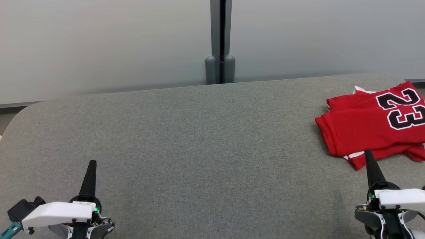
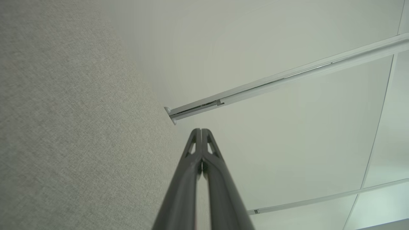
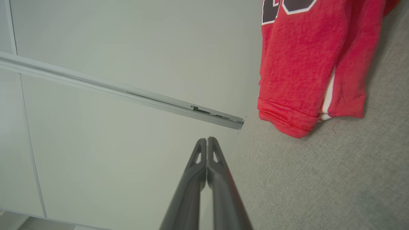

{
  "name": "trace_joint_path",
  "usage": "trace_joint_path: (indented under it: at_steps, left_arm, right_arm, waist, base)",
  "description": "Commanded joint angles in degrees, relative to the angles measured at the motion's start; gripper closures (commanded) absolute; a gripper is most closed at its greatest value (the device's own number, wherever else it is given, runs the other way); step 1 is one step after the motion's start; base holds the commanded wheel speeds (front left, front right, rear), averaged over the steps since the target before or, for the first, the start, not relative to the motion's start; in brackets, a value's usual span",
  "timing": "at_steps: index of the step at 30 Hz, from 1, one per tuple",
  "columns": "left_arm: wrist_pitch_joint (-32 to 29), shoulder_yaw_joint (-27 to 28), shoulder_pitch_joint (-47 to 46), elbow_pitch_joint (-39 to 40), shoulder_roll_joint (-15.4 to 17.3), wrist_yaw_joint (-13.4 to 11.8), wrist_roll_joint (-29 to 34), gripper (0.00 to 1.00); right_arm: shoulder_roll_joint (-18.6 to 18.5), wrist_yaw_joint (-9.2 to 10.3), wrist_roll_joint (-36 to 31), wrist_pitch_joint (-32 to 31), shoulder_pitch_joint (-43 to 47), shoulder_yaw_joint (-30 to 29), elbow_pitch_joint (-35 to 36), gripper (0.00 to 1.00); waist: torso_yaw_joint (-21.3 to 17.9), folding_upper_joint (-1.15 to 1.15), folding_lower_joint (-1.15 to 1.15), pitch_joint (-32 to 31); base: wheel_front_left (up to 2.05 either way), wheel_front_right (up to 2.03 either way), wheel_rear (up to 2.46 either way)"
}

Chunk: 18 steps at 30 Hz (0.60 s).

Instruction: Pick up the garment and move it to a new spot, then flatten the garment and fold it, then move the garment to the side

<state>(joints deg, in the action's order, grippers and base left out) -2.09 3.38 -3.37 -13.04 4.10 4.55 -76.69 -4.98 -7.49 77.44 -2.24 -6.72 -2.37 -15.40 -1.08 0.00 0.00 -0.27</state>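
Apparently the last step. The bench (image 1: 199,139), covered in grey cloth, lies bare ahead of both tools, and its rounded far edge meets the wall panels (image 1: 99,43) beyond the tips. The garment (image 1: 368,126), a red jersey, lies folded just ahead of the right tool (image 1: 368,153) and off to its outer side, near the bench's far right corner. It is well apart from the left tool (image 1: 92,163). Both tools have fingers together and hold nothing. My read is that the fold and the side move are done. Any tidy-up needs the right tool opened first. There's little room outboard of it, plenty inboard.
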Motion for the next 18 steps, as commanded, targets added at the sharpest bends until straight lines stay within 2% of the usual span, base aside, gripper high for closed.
trace_joint_path:
  at_steps: [1, 18]
  left_arm:
    - [-0.3, 0.5, -1.4, 0.3, 0.1, 0.4, -1.0, 1.00]
    - [-2.4, 1.9, -2.4, -0.4, -0.5, 1.7, -8.1, 1.00]
  right_arm:
    - [-0.1, 0.00, 1.0, -0.4, 0.2, -0.3, 0.7, 1.00]
    - [1.0, 0.00, 7.7, -2.4, 0.3, -2.3, 1.1, 1.00]
  waist:
    - [0.0, 0.00, 0.00, 0.0]
    - [0.5, 0.00, 0.00, 0.2]
  base:
    - [0.00, 0.00, 0.00]
    - [0.00, 0.00, 0.00]
